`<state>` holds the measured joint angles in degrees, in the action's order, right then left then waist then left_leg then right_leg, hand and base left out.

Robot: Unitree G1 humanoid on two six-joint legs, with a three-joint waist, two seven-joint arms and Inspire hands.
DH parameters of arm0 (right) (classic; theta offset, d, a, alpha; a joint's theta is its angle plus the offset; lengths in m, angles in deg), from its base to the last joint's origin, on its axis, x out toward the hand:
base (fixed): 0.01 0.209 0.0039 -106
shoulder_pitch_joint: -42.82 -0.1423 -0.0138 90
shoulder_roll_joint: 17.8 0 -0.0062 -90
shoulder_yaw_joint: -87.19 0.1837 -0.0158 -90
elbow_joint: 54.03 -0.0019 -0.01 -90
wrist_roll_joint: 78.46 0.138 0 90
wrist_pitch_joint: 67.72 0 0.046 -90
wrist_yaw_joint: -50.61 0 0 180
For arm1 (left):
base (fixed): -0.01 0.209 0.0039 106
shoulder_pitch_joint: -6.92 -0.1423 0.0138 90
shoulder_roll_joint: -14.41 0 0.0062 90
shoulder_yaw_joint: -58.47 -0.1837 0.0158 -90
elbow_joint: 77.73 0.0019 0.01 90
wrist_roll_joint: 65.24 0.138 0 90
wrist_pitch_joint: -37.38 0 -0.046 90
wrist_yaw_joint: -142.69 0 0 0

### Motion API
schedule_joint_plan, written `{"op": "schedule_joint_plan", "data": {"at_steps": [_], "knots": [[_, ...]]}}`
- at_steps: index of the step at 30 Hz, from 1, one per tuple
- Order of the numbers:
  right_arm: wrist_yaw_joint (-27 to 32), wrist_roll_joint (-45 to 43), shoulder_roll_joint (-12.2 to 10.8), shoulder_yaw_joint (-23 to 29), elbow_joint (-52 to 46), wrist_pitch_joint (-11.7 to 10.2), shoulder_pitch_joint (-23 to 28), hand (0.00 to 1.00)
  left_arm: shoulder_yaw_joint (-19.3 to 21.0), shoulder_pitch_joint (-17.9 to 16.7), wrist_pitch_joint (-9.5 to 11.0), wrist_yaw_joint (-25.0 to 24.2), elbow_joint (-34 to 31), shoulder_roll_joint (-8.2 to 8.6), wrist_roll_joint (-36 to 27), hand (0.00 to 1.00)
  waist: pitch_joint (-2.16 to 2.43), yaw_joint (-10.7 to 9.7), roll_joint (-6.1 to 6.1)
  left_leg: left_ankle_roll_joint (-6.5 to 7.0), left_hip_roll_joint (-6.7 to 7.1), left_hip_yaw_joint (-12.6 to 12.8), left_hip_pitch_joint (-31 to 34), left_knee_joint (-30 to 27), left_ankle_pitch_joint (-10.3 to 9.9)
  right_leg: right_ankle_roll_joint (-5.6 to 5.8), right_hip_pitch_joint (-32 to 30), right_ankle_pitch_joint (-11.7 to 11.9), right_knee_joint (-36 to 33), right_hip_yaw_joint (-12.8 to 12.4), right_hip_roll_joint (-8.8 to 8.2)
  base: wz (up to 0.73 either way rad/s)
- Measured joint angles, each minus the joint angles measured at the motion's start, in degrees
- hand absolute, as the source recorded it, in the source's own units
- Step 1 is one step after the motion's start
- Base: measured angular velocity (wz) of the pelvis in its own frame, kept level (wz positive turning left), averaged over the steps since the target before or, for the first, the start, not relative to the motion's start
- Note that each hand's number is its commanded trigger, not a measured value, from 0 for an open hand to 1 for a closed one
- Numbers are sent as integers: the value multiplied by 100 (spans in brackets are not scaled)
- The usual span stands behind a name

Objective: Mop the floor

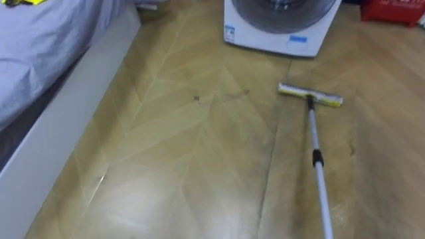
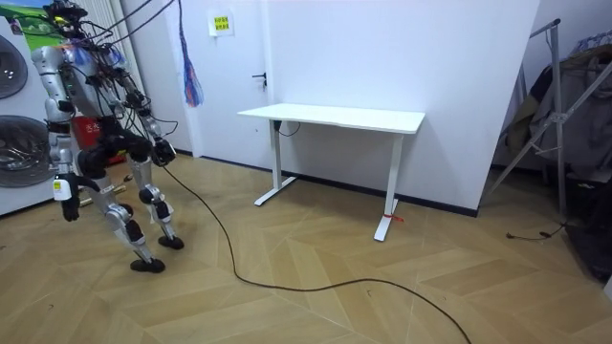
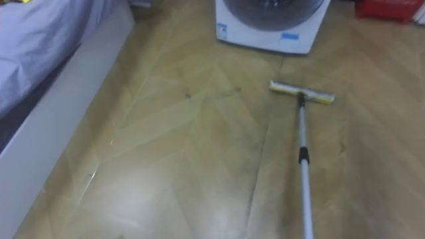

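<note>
A mop has its head on the wooden floor ahead of me. Its flat yellow-and-white head [image 1: 310, 95] rests just in front of a white washing machine [image 1: 279, 30]. The pale pole [image 1: 317, 159], with a dark collar partway along, runs from the head back to the lower right edge of the eye views. In the room view I stand bent forward at the view's left, facing the washing machines. One dark hand [image 2: 162, 150] shows at hip height, too small to read. The other arm reaches down in front of me.
A bed [image 1: 46, 40] with a grey sheet and a white frame runs along my left. A red box [image 1: 392, 10] sits at the far right by the machine. A white desk [image 2: 335, 119] stands behind me, and a clothes rack [image 2: 574, 115] at the room view's right.
</note>
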<state>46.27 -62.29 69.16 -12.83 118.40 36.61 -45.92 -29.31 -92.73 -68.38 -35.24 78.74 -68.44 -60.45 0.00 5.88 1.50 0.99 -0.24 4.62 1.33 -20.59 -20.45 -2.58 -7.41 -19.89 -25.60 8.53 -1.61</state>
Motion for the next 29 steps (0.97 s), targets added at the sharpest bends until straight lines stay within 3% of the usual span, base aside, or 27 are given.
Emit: {"op": "schedule_joint_plan", "data": {"at_steps": [3,5,7,9,10,11,12,13,15,16,17,18,20,29], "knots": [[11,-261,-98,-2,-8,157,51,100,-2,-97,-185,-1,-7,-3,139,0,1,-144,102,-6,-29,-35,-341,137,4,12,413,40,229,126,51,-4],[-3,-311,-231,-39,-85,228,152,100,-2,-113,-277,16,-35,2,232,0,-3,-209,175,-54,-77,-87,-587,315,84,15,817,209,700,109,182,2],[-9,-349,-253,-50,-239,290,226,100,5,-114,-310,15,-79,45,252,0,-11,-258,163,-55,-116,-111,-748,433,93,-1,1038,332,1001,64,257,-4],[-4,-382,-260,-77,-288,327,219,100,14,-120,-405,12,-139,72,278,0,-31,-262,175,-59,-85,-116,-720,234,113,-11,1246,437,1218,-160,232,-11],[-3,-382,-270,-124,-410,341,215,100,53,-144,-439,15,-201,82,276,0,-90,-322,338,-57,20,-137,-402,-217,121,21,1395,474,1401,-648,91,34],[-12,-391,-208,-112,-473,334,256,100,71,-140,-450,14,-306,148,274,0,-55,-512,326,-115,106,-254,-66,210,244,52,1376,491,1395,-924,38,58],[-8,-408,-210,-78,-476,331,270,100,71,-120,-447,15,-382,164,276,0,-56,-569,268,134,110,-149,56,277,366,81,1346,472,1371,-1025,-8,49],[-16,-442,-217,40,-449,396,335,100,73,-174,-449,27,-454,180,279,0,-5,-524,285,144,130,63,-59,357,525,228,1308,523,1374,-991,-64,-9],[-111,-540,-233,207,-442,447,310,100,100,-240,-447,48,-456,140,270,0,-30,-359,197,167,124,93,-276,439,558,310,1342,529,1405,-675,-58,-73],[-166,-614,-236,224,-472,418,254,100,113,-282,-460,99,-429,102,267,0,-35,-243,183,168,111,-244,-430,513,556,272,1283,579,1616,-659,46,-108],[-177,-739,-229,217,-514,398,221,100,155,-294,-483,117,-359,87,251,0,-38,-256,136,142,76,-493,-509,566,566,173,1322,874,1777,-577,115,-93],[-176,-789,-223,217,-549,404,223,100,171,-304,-486,115,-349,82,245,0,-26,-270,130,114,71,-499,-551,619,583,162,1378,910,1795,-514,121,-30],[-171,-895,-209,218,-672,456,275,100,216,-171,-419,116,-359,108,244,0,-53,-449,118,94,87,-464,-679,792,596,154,1441,905,1770,-373,150,27],[-213,-1010,-236,257,-630,448,375,100,214,-121,-392,127,-328,133,251,0,-64,-432,112,75,97,-513,-894,932,611,144,1571,888,1772,-218,184,6]]}}
